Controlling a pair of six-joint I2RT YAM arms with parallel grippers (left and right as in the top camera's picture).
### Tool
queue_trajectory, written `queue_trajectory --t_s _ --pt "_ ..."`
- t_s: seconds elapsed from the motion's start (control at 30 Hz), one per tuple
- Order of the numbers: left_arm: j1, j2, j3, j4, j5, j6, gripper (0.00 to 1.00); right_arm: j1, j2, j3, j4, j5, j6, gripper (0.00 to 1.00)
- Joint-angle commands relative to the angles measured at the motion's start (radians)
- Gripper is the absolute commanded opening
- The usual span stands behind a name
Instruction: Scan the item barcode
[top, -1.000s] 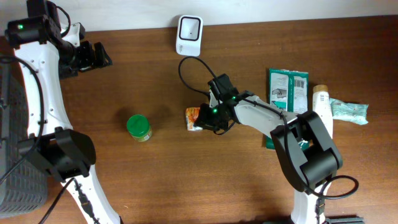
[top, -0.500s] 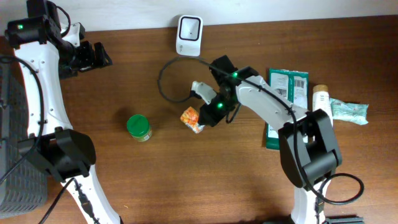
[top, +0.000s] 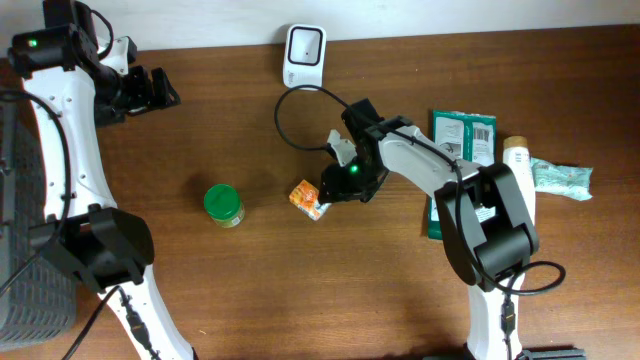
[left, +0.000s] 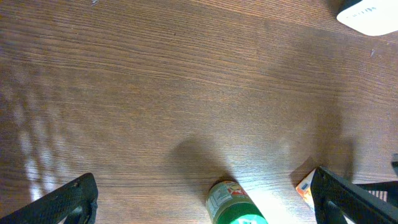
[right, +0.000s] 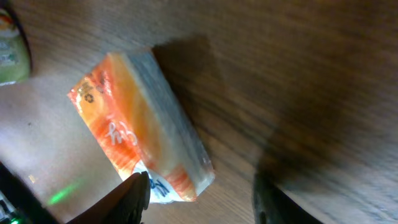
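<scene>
Item: orange packet (top: 305, 197), flat at table centre, long axis diagonal, one end toward your right gripper (right: 200, 198). Its fingers (right: 132, 198) stood partly spread, gripping nothing. Your left gripper (top: 158, 90): spread wide, empty.

Green-lidded jar (top: 223, 205), white bottle (top: 517, 171)

A dark brown wooden table (top: 250, 290) ends at a white surface (top: 450, 12) behind.
</scene>
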Motion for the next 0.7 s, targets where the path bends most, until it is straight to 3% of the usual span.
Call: queue_trajectory --t_s 0.0,0.13,0.27,0.33,0.4,0.43,0.6,0.67 --pt "0.004 -0.001 0.009 0.000 0.000 0.008 0.99 0.006 0.011 -0.005 0.016 -0.001 0.008 0.51" --pt "0.004 -0.001 0.009 0.000 0.000 0.008 0.99 0.021 0.013 -0.005 0.032 -0.008 0.009 0.50" --pt "0.004 -0.001 0.009 0.000 0.000 0.008 0.99 0.058 0.046 -0.007 0.059 -0.004 0.089 0.43" --pt "0.004 -0.001 0.009 0.000 0.000 0.008 0.99 0.045 0.059 -0.007 0.058 -0.005 0.121 0.33" --pt "0.004 -0.001 0.009 0.000 0.000 0.008 0.99 0.032 0.059 -0.007 0.058 -0.005 0.140 0.11" --pt "0.004 -0.001 0.009 0.000 0.000 0.008 0.99 0.032 0.059 -0.007 0.058 -0.009 0.140 0.04" --pt "0.004 -0.001 0.009 0.000 0.000 0.008 0.99 0.031 -0.006 0.041 -0.010 -0.100 0.120 0.04" --pt "0.004 -0.001 0.009 0.000 0.000 0.008 0.99 0.009 -0.034 0.089 -0.053 -0.352 0.016 0.04"
